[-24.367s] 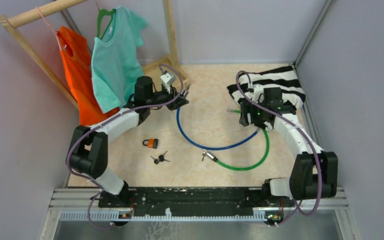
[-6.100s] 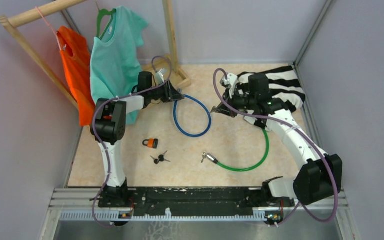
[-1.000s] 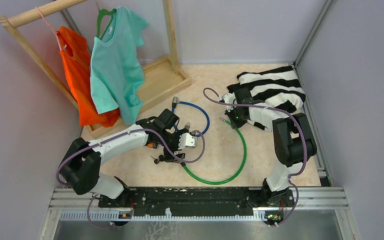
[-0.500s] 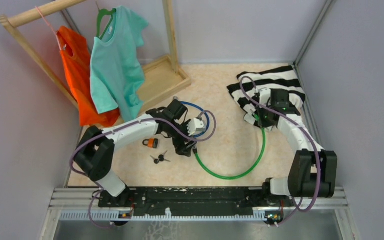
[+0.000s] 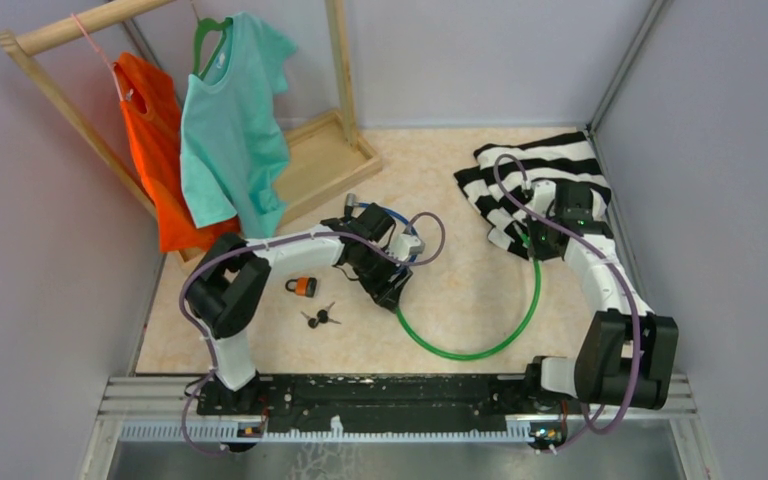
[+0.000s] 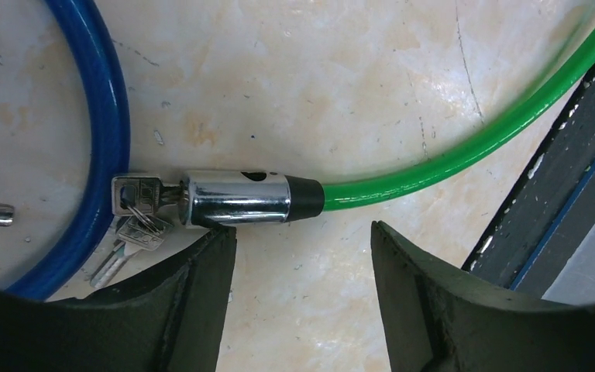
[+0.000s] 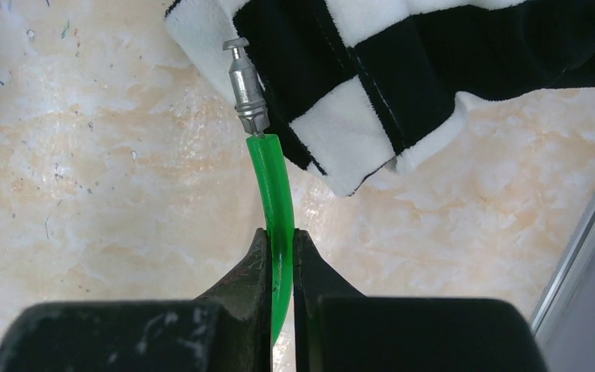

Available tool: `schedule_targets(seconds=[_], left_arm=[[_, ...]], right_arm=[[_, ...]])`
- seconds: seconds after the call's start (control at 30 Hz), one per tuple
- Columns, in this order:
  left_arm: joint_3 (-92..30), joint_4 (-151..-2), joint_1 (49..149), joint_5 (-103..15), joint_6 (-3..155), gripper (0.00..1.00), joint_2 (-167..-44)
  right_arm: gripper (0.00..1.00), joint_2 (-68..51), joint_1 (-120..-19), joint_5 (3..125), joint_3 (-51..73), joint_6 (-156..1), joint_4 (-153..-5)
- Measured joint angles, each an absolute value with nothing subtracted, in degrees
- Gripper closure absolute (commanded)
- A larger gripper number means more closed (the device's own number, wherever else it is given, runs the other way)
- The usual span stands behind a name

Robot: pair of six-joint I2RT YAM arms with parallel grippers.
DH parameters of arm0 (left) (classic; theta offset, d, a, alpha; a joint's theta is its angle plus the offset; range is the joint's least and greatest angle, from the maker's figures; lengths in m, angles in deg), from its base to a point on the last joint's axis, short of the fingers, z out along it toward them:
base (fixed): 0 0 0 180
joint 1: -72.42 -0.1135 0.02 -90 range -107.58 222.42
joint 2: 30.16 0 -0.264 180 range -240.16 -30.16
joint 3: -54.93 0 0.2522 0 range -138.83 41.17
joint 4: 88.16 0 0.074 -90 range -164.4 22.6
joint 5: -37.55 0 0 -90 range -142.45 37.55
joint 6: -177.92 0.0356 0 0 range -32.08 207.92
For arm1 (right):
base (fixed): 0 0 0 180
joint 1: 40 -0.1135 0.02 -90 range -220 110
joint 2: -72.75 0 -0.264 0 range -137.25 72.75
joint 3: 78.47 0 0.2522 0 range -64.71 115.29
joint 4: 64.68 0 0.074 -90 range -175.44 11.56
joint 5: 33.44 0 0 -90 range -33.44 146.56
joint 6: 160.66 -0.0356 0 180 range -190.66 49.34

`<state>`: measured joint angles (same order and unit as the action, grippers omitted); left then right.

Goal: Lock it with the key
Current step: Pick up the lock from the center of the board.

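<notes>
Over the table, top view: left gripper (image 5: 388, 285) has swung in to the near end of the green cable (image 5: 505, 338); right gripper (image 5: 538, 246) has drawn the far end out to 2 o'clock.

Left wrist: jaws apart and narrowing, holding nothing. The barrel (image 6: 236, 199) lies just beyond the tips, with the key (image 6: 135, 194) at its 9 o'clock end.

Right wrist: jaws clamped on the cable, its pin (image 7: 246, 81) at 12. The two ends are well apart, so joining them likely precedes locking.

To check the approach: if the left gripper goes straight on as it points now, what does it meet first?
Probably the shiny chrome lock barrel at the end of the green plastic-coated cable, just ahead of the open left gripper; depth is unclear.
</notes>
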<state>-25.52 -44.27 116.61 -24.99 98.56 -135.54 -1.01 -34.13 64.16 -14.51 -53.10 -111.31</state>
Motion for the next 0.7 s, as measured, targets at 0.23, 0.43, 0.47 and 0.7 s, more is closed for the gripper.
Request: schedule_targets(seconds=[0.23, 0.43, 0.47, 0.7], left_arm=[[-27.6, -46.54, 117.09, -25.25, 94.82, 0.3, -137.35], [-30.27, -50.32, 120.91, -26.67, 93.73, 0.3, -140.02], [-30.77, -50.89, 121.66, -27.09, 93.7, 0.3, -140.48], [-36.63, -55.13, 125.7, -31.79, 94.21, 0.32, -145.35]], right_arm=[[1.0, -0.33, -34.13, 64.31, -14.51, -52.18, -112.49], [1.0, -0.33, -34.08, 65.82, -14.51, -50.74, -112.9], [1.0, -0.33, -34.08, 66.1, -14.51, -50.48, -113.05], [1.0, 0.13, -34.08, 67.5, -14.71, -49.6, -114.21]])
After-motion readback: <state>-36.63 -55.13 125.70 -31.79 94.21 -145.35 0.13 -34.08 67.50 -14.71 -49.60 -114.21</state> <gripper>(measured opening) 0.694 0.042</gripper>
